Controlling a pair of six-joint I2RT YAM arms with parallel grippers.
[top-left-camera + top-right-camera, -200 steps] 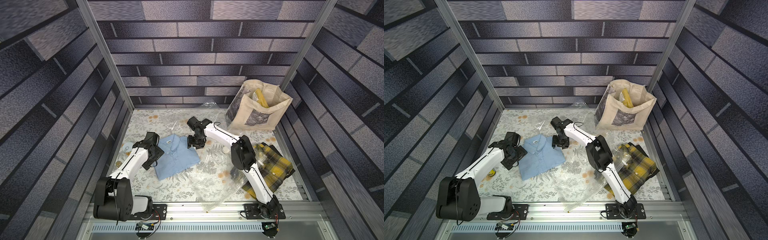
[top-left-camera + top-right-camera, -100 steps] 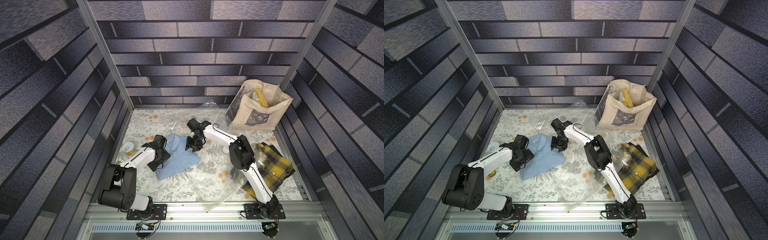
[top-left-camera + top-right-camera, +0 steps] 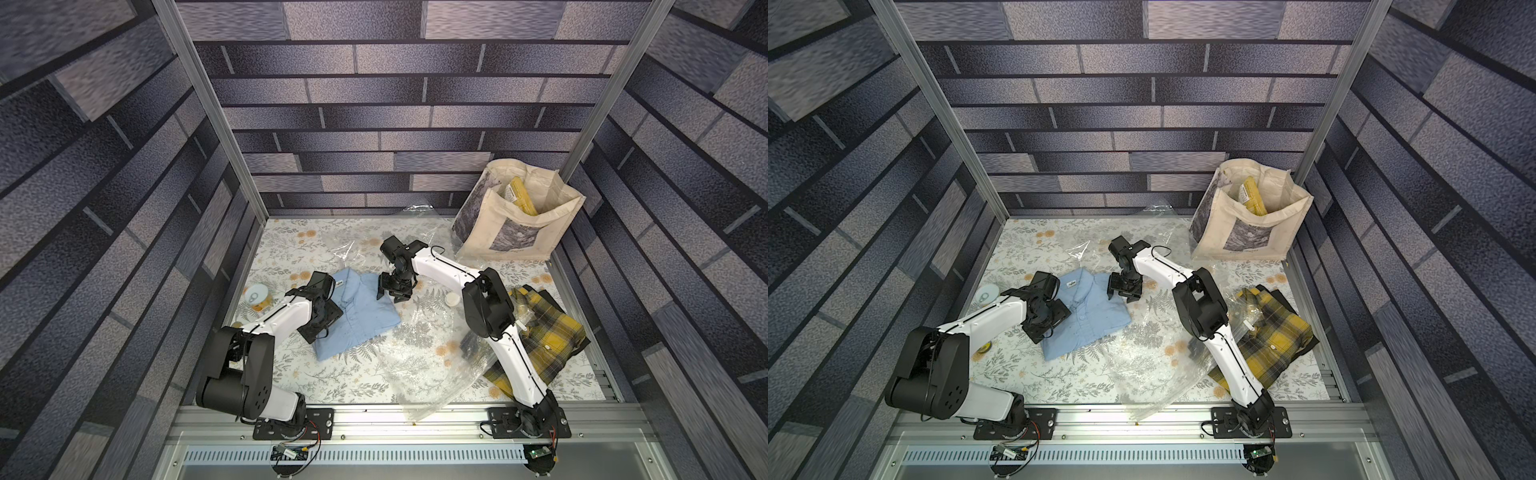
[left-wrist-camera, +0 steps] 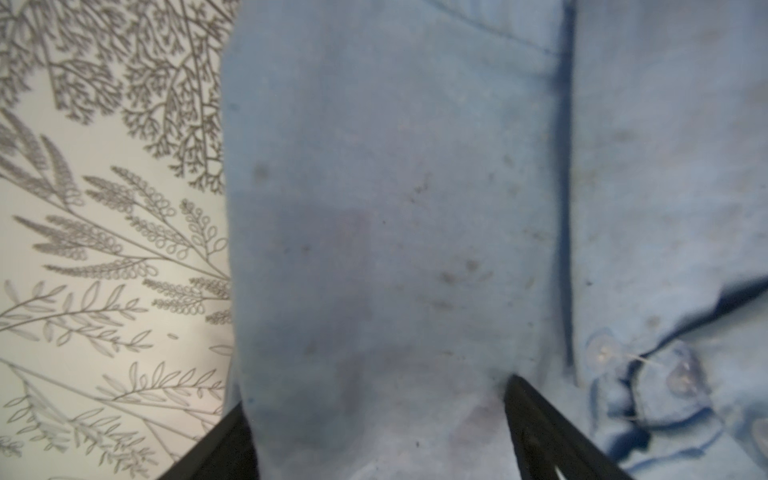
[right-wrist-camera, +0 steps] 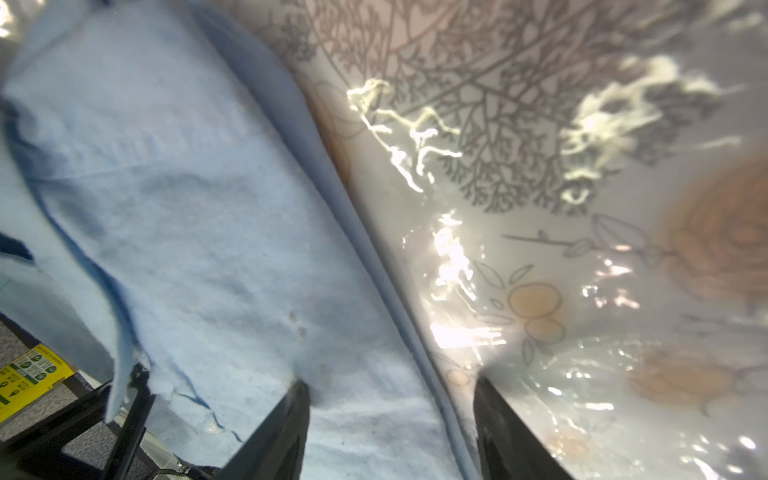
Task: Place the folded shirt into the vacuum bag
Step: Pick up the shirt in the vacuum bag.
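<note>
Left wrist view: the left gripper (image 4: 376, 392) stands spread wide astride the blue shirt (image 4: 395, 187) (nothing pinched); the right gripper (image 5: 390, 381) gapes likewise. In both top views the shirt lies mid-frame, beside the clear vacuum bag (image 3: 419, 361).

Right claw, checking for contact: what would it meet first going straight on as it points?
Likely the edge of the folded shirt, straddled by the open right claw, with the vacuum bag just beside; depth is unclear.
</note>
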